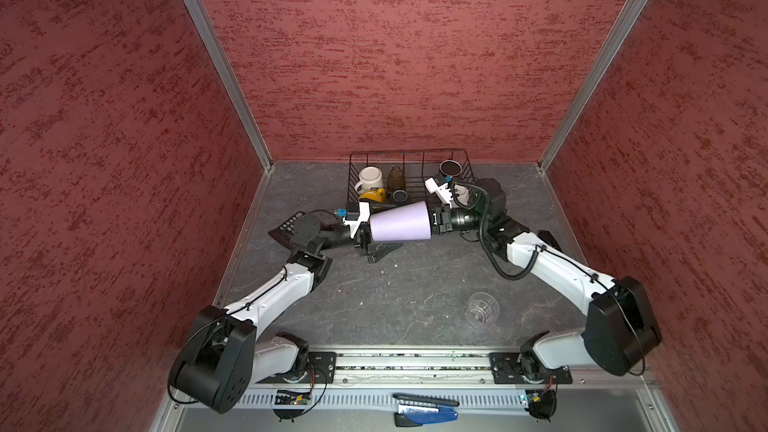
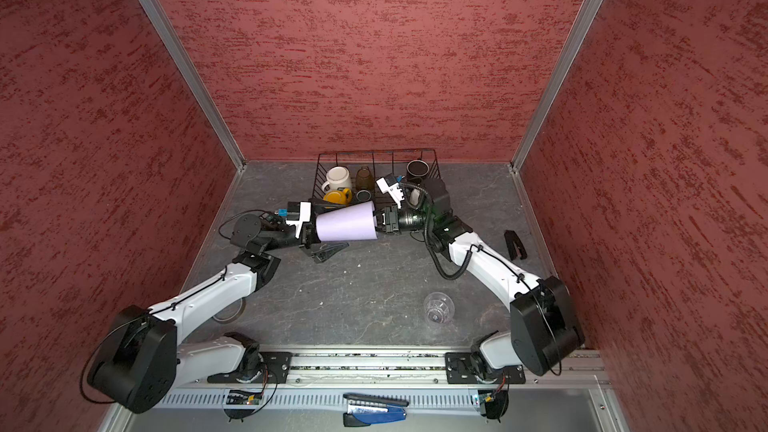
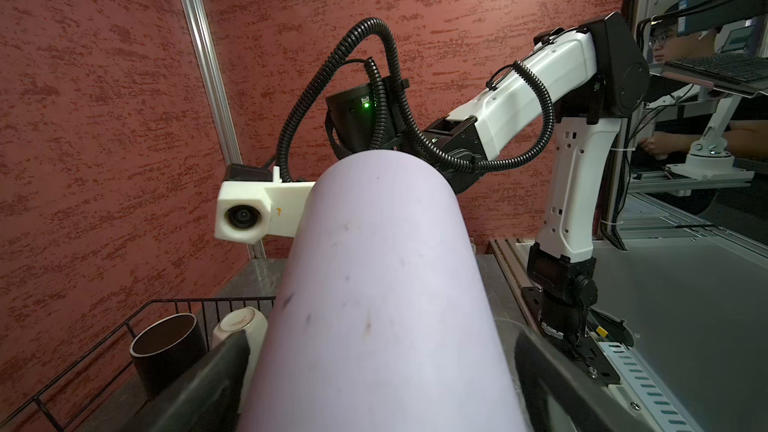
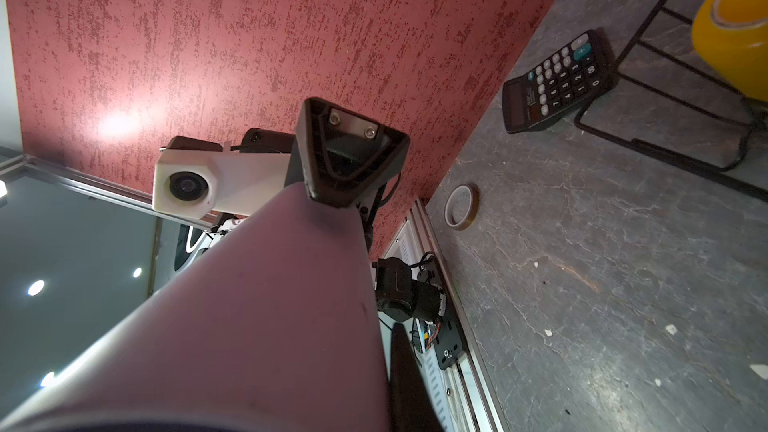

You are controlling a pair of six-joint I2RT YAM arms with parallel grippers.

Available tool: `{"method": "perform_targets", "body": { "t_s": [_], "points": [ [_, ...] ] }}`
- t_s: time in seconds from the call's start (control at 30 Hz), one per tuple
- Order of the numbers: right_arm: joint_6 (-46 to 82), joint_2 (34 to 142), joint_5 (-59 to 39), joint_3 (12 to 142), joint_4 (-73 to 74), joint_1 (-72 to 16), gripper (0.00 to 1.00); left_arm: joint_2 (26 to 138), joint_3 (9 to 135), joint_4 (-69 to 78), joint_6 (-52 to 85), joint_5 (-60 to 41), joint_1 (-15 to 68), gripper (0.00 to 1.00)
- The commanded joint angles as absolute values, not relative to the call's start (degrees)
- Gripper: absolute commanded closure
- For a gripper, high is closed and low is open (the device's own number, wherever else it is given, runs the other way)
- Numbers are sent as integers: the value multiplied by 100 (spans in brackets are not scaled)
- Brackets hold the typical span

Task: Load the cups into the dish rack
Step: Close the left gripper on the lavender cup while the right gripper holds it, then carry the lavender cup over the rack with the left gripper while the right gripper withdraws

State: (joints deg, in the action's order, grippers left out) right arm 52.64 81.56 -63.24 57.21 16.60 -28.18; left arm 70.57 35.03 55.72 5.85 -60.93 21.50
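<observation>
Now your right gripper point(image 1: 434, 222) is pinched shut on the rim of the lavender tumbler point(image 1: 405, 222). It hangs sideways just in front of the dish rack point(image 1: 411, 155), long axis along the rack's front edge. Your left gripper point(image 1: 380, 228) gapes wide astride its base end.

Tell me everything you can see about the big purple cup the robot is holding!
The lavender tumbler is a plain, matte, handle-less cone, plastic-looking, with a few dark scuffs. It lies sideways in the air above the grey table, just in front of the dish rack. The right gripper is shut on its wide end; the left gripper, open, straddles its narrow end.
</observation>
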Motion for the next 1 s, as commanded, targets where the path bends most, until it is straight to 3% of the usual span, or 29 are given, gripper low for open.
{"method": "perform_targets", "body": {
  "t_s": [0.0,0.57,0.9,0.97],
  "points": [
    [5619,8147,-6493,5669,2404,-2860,100,7151,3675,5756,702,-6257,2222,0],
    [6018,8297,-6491,5380,3003,-2882,100,7292,3857,6178,1026,-6502,2294,2],
    [6161,8498,-6487,5350,3217,-2882,100,7410,4162,5752,1007,-6581,2337,31],
    [6159,8490,-6449,5360,3183,-2873,93,7385,4263,5386,820,-6559,2335,38]
  ]
}}
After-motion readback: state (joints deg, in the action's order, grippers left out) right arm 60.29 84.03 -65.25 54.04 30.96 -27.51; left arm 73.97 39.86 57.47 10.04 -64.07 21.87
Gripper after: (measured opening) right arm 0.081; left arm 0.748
